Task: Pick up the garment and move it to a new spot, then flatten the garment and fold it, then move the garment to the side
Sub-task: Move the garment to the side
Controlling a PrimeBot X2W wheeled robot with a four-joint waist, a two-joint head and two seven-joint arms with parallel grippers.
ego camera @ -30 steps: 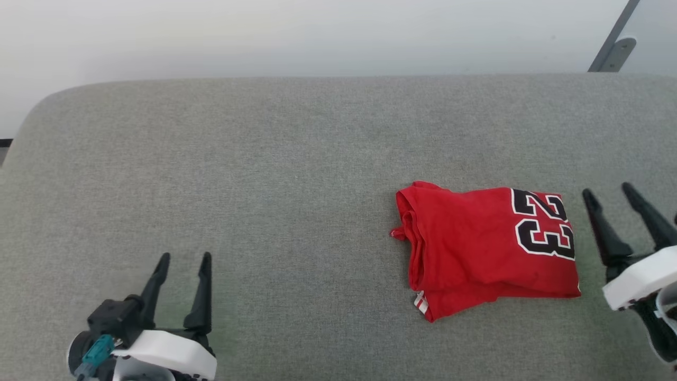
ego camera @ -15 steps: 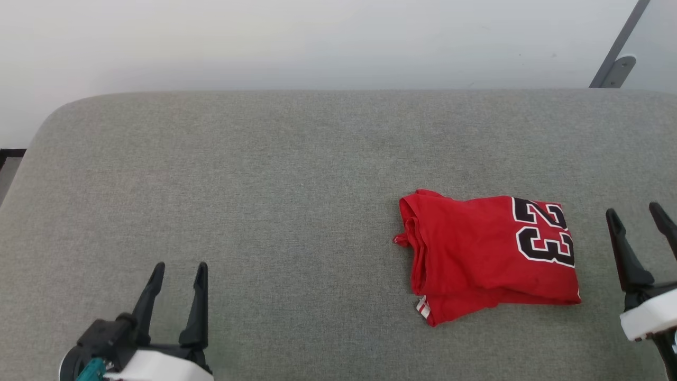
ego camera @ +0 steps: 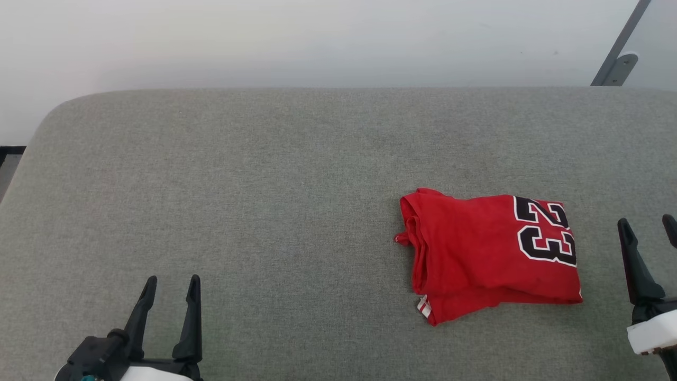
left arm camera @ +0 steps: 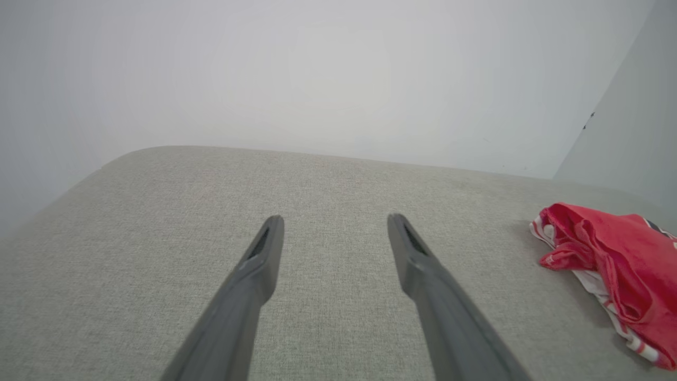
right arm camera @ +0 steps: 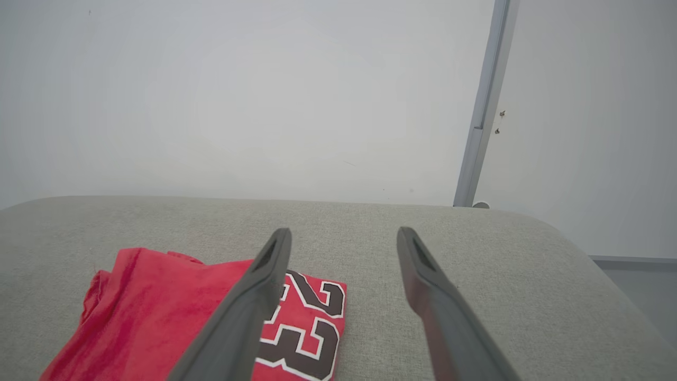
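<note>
The garment (ego camera: 489,254), a red shirt with a black "23", lies folded on the right part of the grey cushioned surface (ego camera: 264,185). It is also at the right edge of the left wrist view (left arm camera: 608,259) and at the lower left of the right wrist view (right arm camera: 158,312). My left gripper (ego camera: 171,282) hovers open at the lower left, far from the garment, nothing between its fingers (left arm camera: 333,222). My right gripper (ego camera: 648,225) stands open just right of the garment, apart from it (right arm camera: 344,235).
A pale wall (ego camera: 317,37) runs behind the surface. A grey metal post (ego camera: 616,47) stands at the back right. The surface's rounded left corner (ego camera: 47,116) drops off to the floor.
Both grippers have drawn back toward the bottom of the head view; the right one has moved away from the garment. The camera has tilted slightly. The garment lies as before.
</note>
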